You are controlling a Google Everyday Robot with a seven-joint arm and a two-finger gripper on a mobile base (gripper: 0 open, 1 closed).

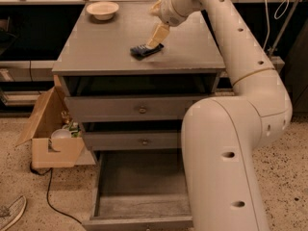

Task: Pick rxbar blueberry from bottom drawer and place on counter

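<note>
The rxbar blueberry (145, 50), a dark navy bar, lies flat on the grey counter (101, 47) near its front middle. My gripper (155, 43) reaches down from the back right, and its tip is at the bar's right end, touching it or just above it. The bottom drawer (144, 203) is pulled open below, and nothing shows on its worn grey floor. The two upper knobbed drawers are partly open.
A cream bowl (102, 9) stands at the counter's back left. My large white arm (226, 167) fills the right foreground, in front of the drawers' right side. An open cardboard box (53, 143) with small items sits on the floor at left, with a cable (53, 198) and a shoe (12, 213).
</note>
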